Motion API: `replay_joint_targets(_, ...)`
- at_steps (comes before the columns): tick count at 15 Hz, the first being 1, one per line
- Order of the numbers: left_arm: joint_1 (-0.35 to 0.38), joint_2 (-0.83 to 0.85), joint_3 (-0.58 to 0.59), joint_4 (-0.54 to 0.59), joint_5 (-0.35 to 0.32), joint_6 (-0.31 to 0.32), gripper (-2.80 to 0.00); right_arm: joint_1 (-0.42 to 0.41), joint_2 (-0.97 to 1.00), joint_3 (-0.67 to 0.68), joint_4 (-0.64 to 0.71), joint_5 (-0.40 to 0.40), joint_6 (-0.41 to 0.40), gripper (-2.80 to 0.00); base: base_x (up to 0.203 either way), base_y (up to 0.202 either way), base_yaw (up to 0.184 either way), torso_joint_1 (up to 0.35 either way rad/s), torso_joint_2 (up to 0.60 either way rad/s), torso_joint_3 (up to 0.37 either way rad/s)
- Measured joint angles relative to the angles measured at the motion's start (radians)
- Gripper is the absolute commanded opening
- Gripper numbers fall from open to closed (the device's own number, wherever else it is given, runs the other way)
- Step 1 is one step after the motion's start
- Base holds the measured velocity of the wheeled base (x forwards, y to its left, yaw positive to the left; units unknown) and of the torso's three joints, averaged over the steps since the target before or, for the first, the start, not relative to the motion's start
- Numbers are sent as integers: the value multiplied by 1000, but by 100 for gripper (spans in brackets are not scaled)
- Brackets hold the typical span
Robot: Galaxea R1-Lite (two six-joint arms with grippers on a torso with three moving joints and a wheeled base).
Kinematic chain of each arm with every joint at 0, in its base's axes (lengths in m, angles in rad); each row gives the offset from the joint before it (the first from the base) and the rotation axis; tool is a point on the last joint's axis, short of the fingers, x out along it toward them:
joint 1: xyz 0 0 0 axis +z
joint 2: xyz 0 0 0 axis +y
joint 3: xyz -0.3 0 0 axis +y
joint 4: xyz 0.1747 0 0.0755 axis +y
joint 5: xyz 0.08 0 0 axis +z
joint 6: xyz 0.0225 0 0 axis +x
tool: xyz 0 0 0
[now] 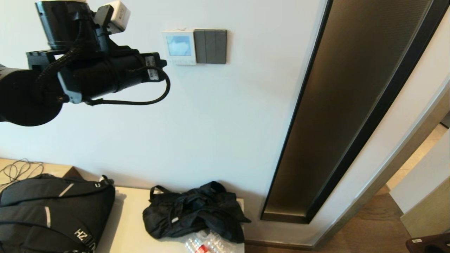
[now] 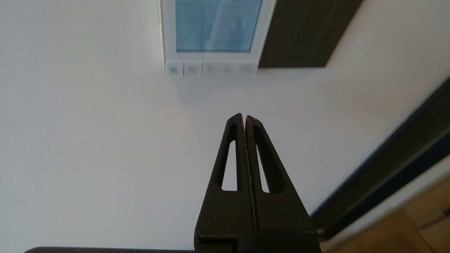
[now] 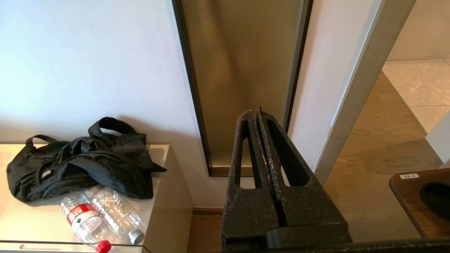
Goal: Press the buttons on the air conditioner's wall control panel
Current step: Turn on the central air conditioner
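The white air conditioner control panel (image 1: 179, 46) hangs on the wall, with a pale blue screen and a row of small buttons (image 1: 181, 60) along its lower edge. In the left wrist view the panel (image 2: 214, 35) and its buttons (image 2: 210, 69) lie just ahead of my left gripper (image 2: 244, 116). That gripper is shut and empty, pointing at the bare wall below the buttons and apart from them. My left arm (image 1: 105, 73) is raised left of the panel. My right gripper (image 3: 256, 111) is shut and empty, held low, and is out of the head view.
A grey switch plate (image 1: 210, 46) adjoins the panel on its right. A tall dark-framed glass panel (image 1: 351, 105) stands further right. Below, a pale cabinet (image 1: 130, 225) holds a backpack (image 1: 49, 211), a black bag (image 1: 193, 214) and plastic bottles (image 3: 98, 218). A wooden piece (image 3: 422, 196) is at lower right.
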Motion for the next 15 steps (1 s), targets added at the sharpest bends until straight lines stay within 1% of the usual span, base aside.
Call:
replay_joint_targets(3, -17, 105, -95, -98, 97, 1, -280, 0, 0, 0, 0, 0, 0, -280, 0, 0, 0, 0, 0, 0)
replay_joint_targets(4, -28, 128, -111, -119, 110, 1, -280, 0, 0, 0, 0, 0, 0, -280, 0, 0, 0, 0, 0, 0)
replay_joint_targets(8, -69, 197, -176, -131, 127, 0, -280, 0, 0, 0, 0, 0, 0, -280, 0, 0, 0, 0, 0, 0)
replay_joint_targets(10, -94, 218, -192, -132, 146, -1, -280, 0, 0, 0, 0, 0, 0, -280, 0, 0, 0, 0, 0, 0)
replay_joint_targets(12, -116, 229, -202, -131, 150, 0, -280, 0, 0, 0, 0, 0, 0, -280, 0, 0, 0, 0, 0, 0)
replay_joint_targets(14, -127, 243, -221, -132, 156, -1, -280, 0, 0, 0, 0, 0, 0, -280, 0, 0, 0, 0, 0, 0)
replay_joint_targets(15, -129, 253, -232, -132, 175, 0, -280, 0, 0, 0, 0, 0, 0, -280, 0, 0, 0, 0, 0, 0)
